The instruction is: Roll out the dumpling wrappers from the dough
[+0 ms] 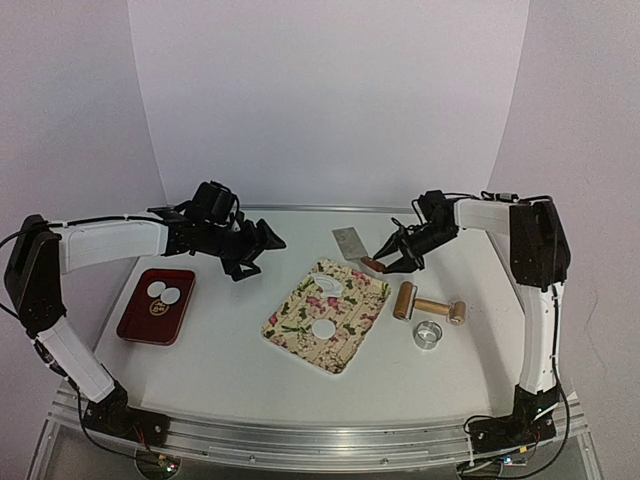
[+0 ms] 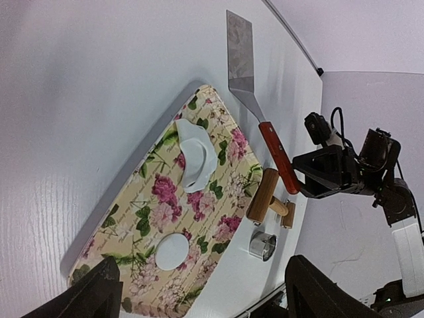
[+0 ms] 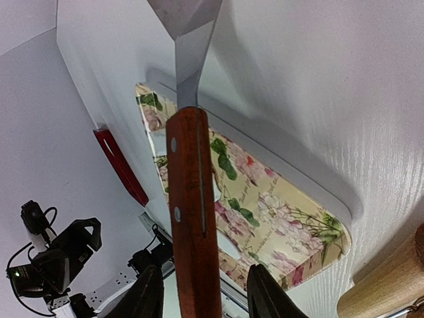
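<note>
Partway done, I'd say. Two dumpling wrappers point(image 1: 156, 289) are lying in the red tray point(image 1: 135, 325) on the left side of the desk point(image 1: 220, 350). A third cut disc point(image 2: 172, 252) is on the floral board point(image 1: 345, 345), not yet moved. A ragged leftover piece of dough point(image 2: 195, 159) lies at the board's far end, near the spatula.

Rolling pin point(image 1: 430, 305) and ring cutter point(image 1: 428, 335) are parked on the desk just right of the board, untouched.

The right claw point(image 1: 392, 262) is half closed around the red handle of the spatula point(image 3: 192, 218). Slight gaps show beside the handle, so I cannot tell if it is really clamped. The blade looks to be lying on the desk behind the board.

The left claw point(image 1: 262, 243) is spread wide, holds nothing, and hovers left of the board.

Likely left to do: lift the disc over to the tray, then re-roll and cut the leftover dough.
</note>
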`<state>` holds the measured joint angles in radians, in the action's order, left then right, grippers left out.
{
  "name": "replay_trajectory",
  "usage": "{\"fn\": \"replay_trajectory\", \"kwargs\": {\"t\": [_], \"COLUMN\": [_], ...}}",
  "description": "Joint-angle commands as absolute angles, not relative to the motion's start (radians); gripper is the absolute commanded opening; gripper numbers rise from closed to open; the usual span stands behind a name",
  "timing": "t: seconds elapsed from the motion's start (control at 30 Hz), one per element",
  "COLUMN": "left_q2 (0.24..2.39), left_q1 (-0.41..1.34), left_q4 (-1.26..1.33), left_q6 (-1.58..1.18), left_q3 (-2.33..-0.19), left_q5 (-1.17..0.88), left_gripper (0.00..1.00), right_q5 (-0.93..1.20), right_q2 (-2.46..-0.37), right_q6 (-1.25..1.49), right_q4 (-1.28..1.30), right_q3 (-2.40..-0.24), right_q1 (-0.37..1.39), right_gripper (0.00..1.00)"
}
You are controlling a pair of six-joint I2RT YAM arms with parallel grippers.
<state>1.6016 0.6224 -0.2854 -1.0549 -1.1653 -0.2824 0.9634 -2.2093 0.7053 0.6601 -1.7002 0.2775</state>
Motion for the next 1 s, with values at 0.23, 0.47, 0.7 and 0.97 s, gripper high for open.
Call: {"fn": "replay_trajectory", "kwargs": {"t": [0.23, 0.47, 0.7, 0.97], "left_q2": [1.604, 1.584, 1.659, 1.772], "left_q1": [0.62, 0.62, 0.635, 0.675], "left_q4": [-0.243, -0.217, -0.073, 0.273], "left_q6": [-1.061, -1.084, -1.165, -1.316], "left_q3": [-1.205, -1.172, -1.226, -1.31], "left_q5": [-0.316, -0.326, -0.396, -0.473], "left_gripper": [0.85, 0.85, 0.84, 0.84], "right_q5": [0.999, 1.001, 0.997, 0.945], "right_q2": [-2.233, -2.229, -2.133, -1.946], "right_q6": [0.755, 0.789, 0.835, 1.056], "right_q4": [0.581, 0.563, 0.529, 0.22], "right_q3": [-1.695, -1.689, -1.705, -1.643], "right_q1": [0.367, 0.376, 0.401, 0.486], "right_gripper": [0.49, 0.18, 0.0, 0.0]}}
